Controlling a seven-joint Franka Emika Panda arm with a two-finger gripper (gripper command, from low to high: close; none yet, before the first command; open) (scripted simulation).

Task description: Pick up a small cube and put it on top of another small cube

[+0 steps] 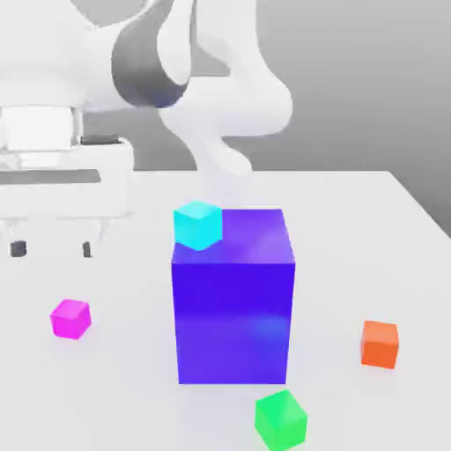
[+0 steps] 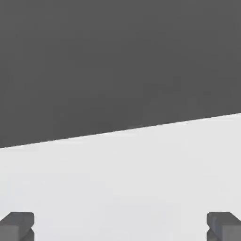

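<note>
Nearest, at the bottom of the exterior view just right of centre, sat the small bright green cube [image 1: 281,420] on the white table [image 1: 106,388], close to the front foot of the big blue-violet block [image 1: 233,308] but not touching it. Further back, at the lower left of the frame, the small magenta cube [image 1: 70,319] rested on the table, well apart from the green one and with the big block standing between them. At the lower right sat the orange cube [image 1: 380,343], also by itself. The blue-violet block filled the centre of the frame, and a cyan cube [image 1: 197,224] sat on the left part of its top face. None of the cubes carried any lettering or marks that I could see. Behind and above the magenta cube, at the left edge around mid-height, hung the gripper [image 1: 51,248], its two dark fingertips [image 1: 18,249] spread wide with nothing between them and clear of the table. In the hand view the fingertips [image 2: 17,225] stood at opposite lower corners over bare table [image 2: 122,179]. The white arm [image 1: 220,97] rose across the top of the frame.
</note>
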